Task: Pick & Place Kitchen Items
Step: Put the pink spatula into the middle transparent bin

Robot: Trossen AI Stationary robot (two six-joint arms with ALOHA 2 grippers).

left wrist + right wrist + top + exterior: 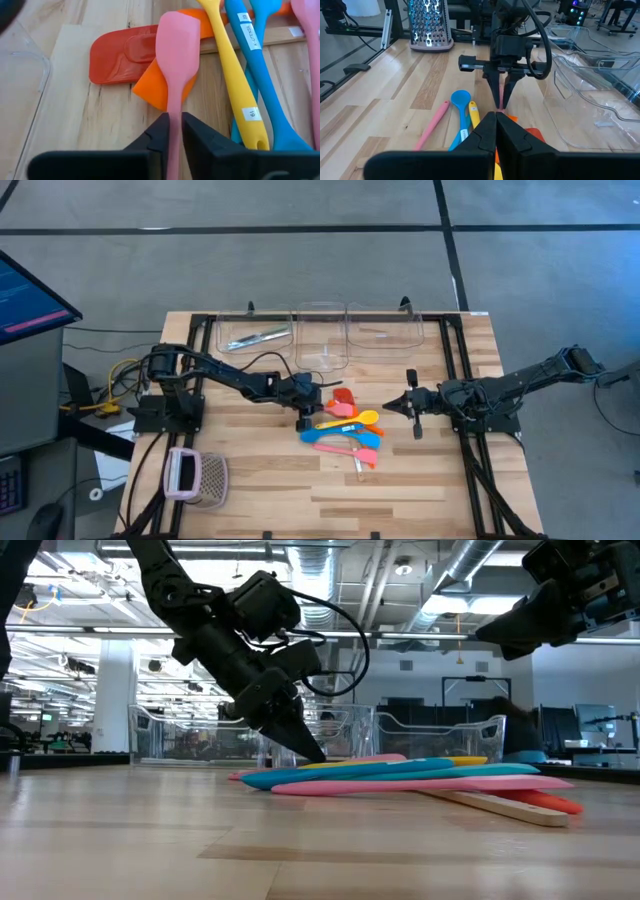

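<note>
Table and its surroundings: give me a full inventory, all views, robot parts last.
Pink spatula: one, pink, pile's left edge, handle in left hand.
Red spatula: one, red head, under the pile.
Orange utensil: one, orange, beneath pink spatula.
Yellow spoon: one, yellow, in pile.
Blue spoon: at least one, blue, in pile.
Another pink spatula: one, pink, front of pile.
Cutlery: count unclear, silvery, in left bin.
Bins: three, clear, table's back edge.
Grater: one, pink-and-metal, front left.
Monitor: one, dark, left of table.
Table: one, light wood.
Left hand: shut on pink spatula.
Right hand: shut, empty, raised right of pile.
</note>
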